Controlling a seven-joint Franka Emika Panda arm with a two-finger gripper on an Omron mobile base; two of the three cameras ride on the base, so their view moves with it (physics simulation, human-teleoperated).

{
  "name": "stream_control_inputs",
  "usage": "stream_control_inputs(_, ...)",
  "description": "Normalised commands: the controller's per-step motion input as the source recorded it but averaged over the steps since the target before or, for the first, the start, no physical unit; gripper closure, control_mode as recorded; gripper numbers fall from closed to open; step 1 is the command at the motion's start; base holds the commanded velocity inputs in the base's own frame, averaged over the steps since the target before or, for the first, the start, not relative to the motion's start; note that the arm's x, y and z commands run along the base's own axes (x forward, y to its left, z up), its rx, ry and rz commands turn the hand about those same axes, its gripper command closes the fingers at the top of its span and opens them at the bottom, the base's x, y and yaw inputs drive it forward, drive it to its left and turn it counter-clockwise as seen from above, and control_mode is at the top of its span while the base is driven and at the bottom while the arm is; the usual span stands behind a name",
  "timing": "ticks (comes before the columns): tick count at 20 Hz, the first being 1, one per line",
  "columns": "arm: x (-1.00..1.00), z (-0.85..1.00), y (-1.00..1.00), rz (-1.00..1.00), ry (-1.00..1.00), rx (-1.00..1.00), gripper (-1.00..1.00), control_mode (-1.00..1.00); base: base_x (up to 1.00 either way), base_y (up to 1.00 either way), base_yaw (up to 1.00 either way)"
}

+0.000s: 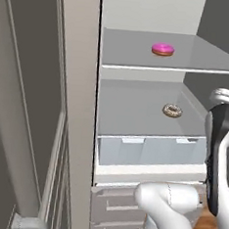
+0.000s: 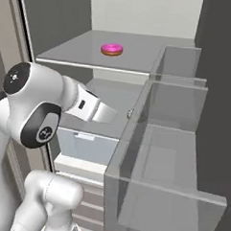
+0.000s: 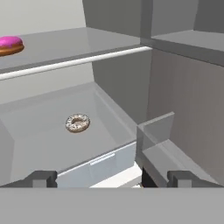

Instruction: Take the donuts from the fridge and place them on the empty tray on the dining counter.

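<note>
The fridge (image 1: 77,108) stands open in front of me. A pink-iced donut (image 1: 163,49) (image 2: 111,49) (image 3: 9,45) lies on its upper grey shelf. A brown donut with pale speckled icing (image 1: 172,110) (image 3: 78,123) lies on the shelf below, above the pale drawer (image 1: 147,151). My gripper (image 3: 113,179) is open with nothing between its fingers, in front of the lower shelf and short of the speckled donut, level with the drawer front. The empty tray and the dining counter are out of view.
The open fridge door with its clear bins (image 2: 173,154) stands close on the right of the arm. Grey drawer cabinets (image 1: 113,209) sit below the fridge opening. A tall grey panel (image 1: 19,103) rises on the left.
</note>
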Motion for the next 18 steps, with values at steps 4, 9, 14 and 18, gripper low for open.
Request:
stream_control_inputs(4, 0.00, 0.00, 0.00, 0.00, 0.00, 0.00, -1.00, 1.00, 0.83, 0.36, 0.00)
stream_control_inputs(9, 0.00, 0.00, 0.00, 0.00, 0.00, 0.00, -1.00, 1.00, 0.99, 0.18, 0.00)
stream_control_inputs(14, 0.00, 0.00, 0.00, 0.00, 0.00, 0.00, -1.00, 1.00, 0.82, -0.04, -0.04)
stream_control_inputs(18, 0.00, 0.00, 0.00, 0.00, 0.00, 0.00, -1.00, 1.00, 0.43, -0.07, -0.36)
